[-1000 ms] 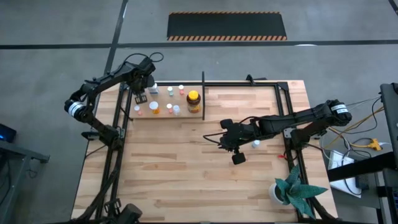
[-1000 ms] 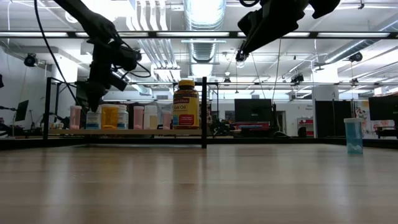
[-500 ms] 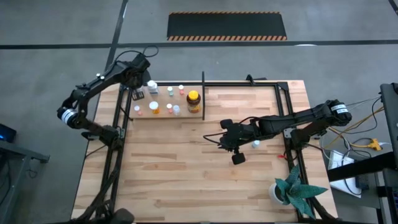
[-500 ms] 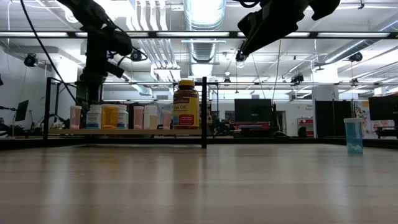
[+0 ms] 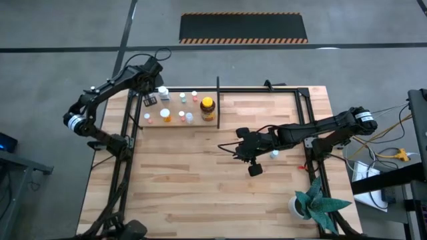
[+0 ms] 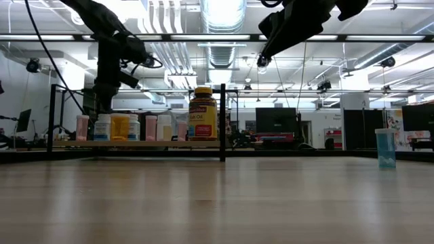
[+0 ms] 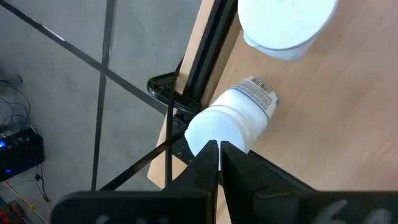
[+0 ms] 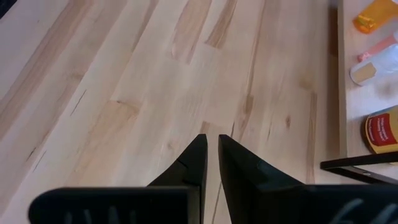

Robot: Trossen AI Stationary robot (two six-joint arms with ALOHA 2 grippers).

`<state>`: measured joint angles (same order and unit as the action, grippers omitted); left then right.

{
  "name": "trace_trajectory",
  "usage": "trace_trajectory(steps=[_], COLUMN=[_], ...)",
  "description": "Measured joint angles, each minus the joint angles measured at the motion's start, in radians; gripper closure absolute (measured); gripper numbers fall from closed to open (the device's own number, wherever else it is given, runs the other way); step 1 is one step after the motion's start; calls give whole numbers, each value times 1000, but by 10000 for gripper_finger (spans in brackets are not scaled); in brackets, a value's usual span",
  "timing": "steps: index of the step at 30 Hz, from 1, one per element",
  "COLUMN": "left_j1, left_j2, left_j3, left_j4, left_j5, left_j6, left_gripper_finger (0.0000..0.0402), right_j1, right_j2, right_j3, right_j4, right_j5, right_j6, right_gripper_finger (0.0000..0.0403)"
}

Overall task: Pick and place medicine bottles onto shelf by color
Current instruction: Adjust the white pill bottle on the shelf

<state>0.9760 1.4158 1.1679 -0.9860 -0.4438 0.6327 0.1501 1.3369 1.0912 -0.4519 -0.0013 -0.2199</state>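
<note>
Black and clenched on nothing, the left hand [image 5: 152, 101] hangs over the shelf's [image 5: 200, 124] far left corner, just above a white bottle [image 7: 231, 118] standing there. The other medicine bottles [image 6: 129, 127] line the same board, with the amber jar [image 5: 207, 108] beside the shelf's divider post. Right of the shelf, the right hand [image 5: 255, 171] hovers clenched and empty over bare worktop [image 5: 187, 180], near a pale blue bottle [image 6: 386, 148].
</note>
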Motion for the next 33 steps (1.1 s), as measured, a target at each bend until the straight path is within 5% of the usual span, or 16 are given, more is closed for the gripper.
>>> trace_trajectory(steps=[26,33], left_j1=[-1,-1], left_j2=[12,11], left_j3=[-3,13], left_j4=[6,5], left_j5=[57,-40], left_j6=[-105,-104], left_gripper_finger=[402,402], right_j1=[0,0], right_j2=[0,0], right_j3=[-1,-1], right_j4=[-2,0], right_j5=[0,0], right_j6=[0,1], right_gripper_finger=[371,371])
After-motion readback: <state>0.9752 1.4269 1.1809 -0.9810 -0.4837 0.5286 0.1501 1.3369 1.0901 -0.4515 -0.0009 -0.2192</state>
